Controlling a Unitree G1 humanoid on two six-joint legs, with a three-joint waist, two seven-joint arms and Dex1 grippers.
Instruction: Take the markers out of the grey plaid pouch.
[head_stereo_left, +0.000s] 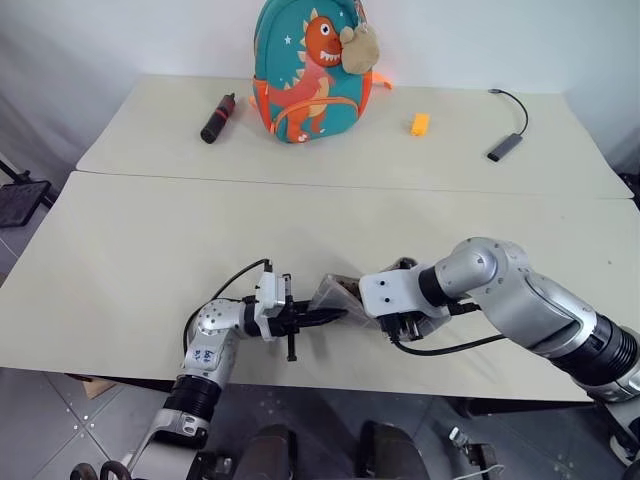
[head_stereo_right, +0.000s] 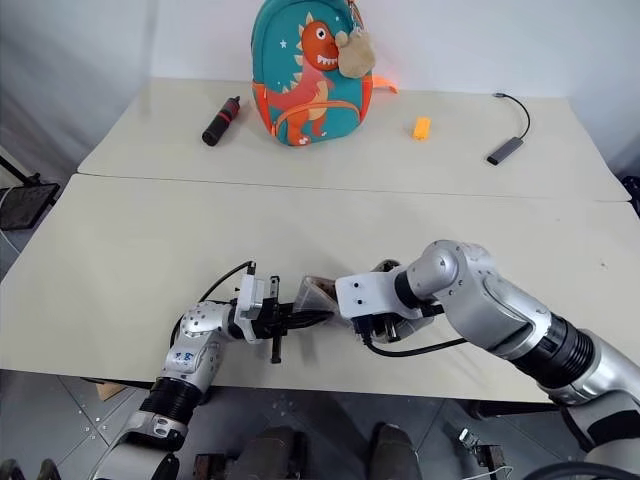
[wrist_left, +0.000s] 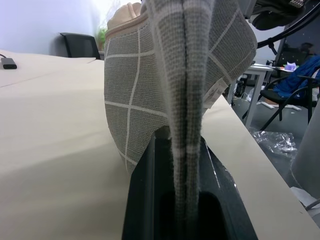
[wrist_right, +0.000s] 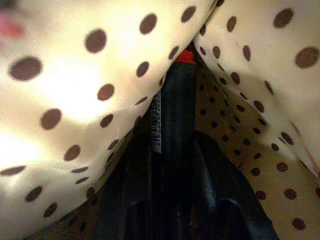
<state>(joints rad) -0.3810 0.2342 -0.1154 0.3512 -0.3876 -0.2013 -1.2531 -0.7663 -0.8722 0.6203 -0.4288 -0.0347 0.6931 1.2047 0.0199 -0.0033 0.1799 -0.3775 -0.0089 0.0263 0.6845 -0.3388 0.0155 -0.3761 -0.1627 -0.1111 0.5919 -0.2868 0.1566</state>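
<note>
Two grippers work the soft, floppy grey plaid pouch (head_stereo_left: 335, 295) at the table's (head_stereo_left: 120, 270) near edge: left gripper (head_stereo_left: 318, 318) pinches its fabric, right gripper (wrist_right: 172, 200) inside straddles the stiff black-barrelled marker (wrist_right: 175, 115), best gripped mid-barrel, though whether it grips yet is unclear

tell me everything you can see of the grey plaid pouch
The grey plaid pouch is woven grey fabric with white grid lines, a zipper rim and cream polka-dot lining. It sits near the table's front edge, one end pinched in the shut left gripper. The right gripper reaches inside it, around a black-barrelled, red-tipped marker.
</note>
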